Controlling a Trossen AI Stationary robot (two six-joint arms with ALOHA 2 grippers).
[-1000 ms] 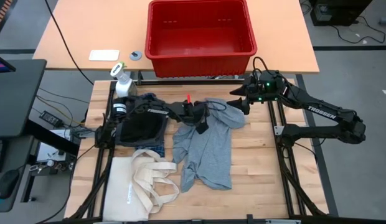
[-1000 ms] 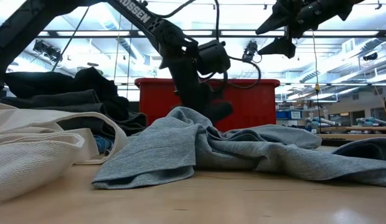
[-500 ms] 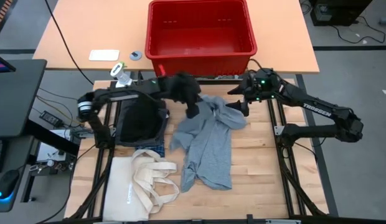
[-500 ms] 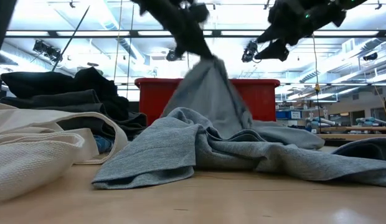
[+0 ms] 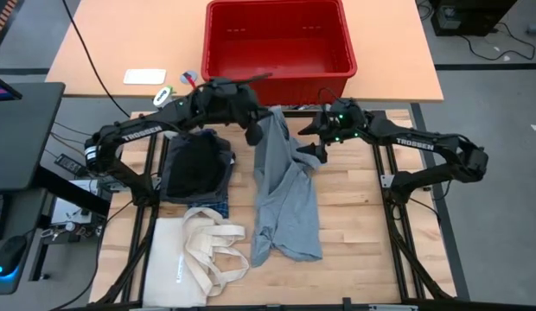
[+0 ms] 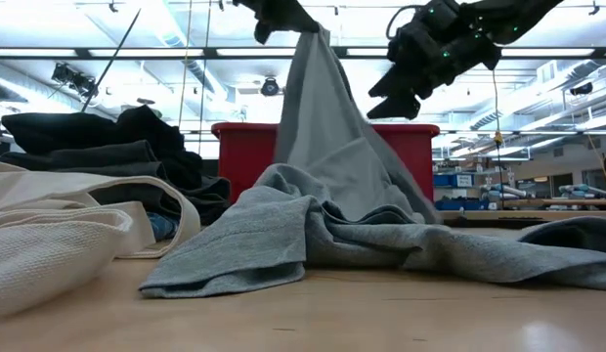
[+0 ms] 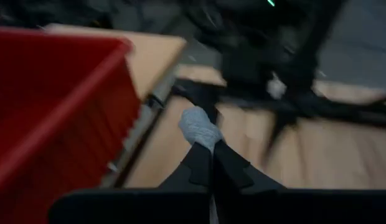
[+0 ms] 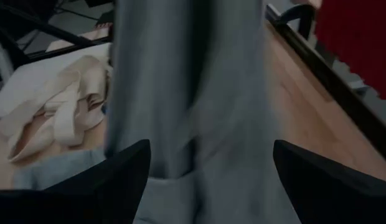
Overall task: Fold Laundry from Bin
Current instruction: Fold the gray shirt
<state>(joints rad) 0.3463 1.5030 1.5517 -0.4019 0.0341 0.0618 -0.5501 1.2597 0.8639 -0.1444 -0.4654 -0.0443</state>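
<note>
Left pincer (image 5: 253, 131), clamped tight on a fold of the light grey garment (image 5: 285, 194), now raised in the upper centre of the high view, just in front of the red bin (image 5: 278, 45). A second ago down low on the cloth at centre frame; half a second ago already lifting a small peak. Now hauled higher and toward the bin, so the garment drawn up into a tall narrow tent (image 6: 318, 127) reaching the top edge of the low view, with the gripped tuft (image 7: 199, 127) poking out beyond the closed fingers in the left wrist view.

Right pincer (image 5: 312, 141) spread fully wide and holding nothing, hovering right of the raised cloth at upper centre-right; moved in leftward since a second ago, its fingers (image 8: 112, 180) now flanking the hanging grey fabric without touching it.

Garment itself: heathered light grey, soft, stretched from the grip down to a long crumpled strip across the middle of the wooden surface (image 5: 363, 242), lower hem rumpled at bottom centre. Dark laundry pile (image 5: 197, 164) at centre left, cream tote bag (image 5: 199, 250) at lower left. Bin at top centre, apparently empty.
</note>
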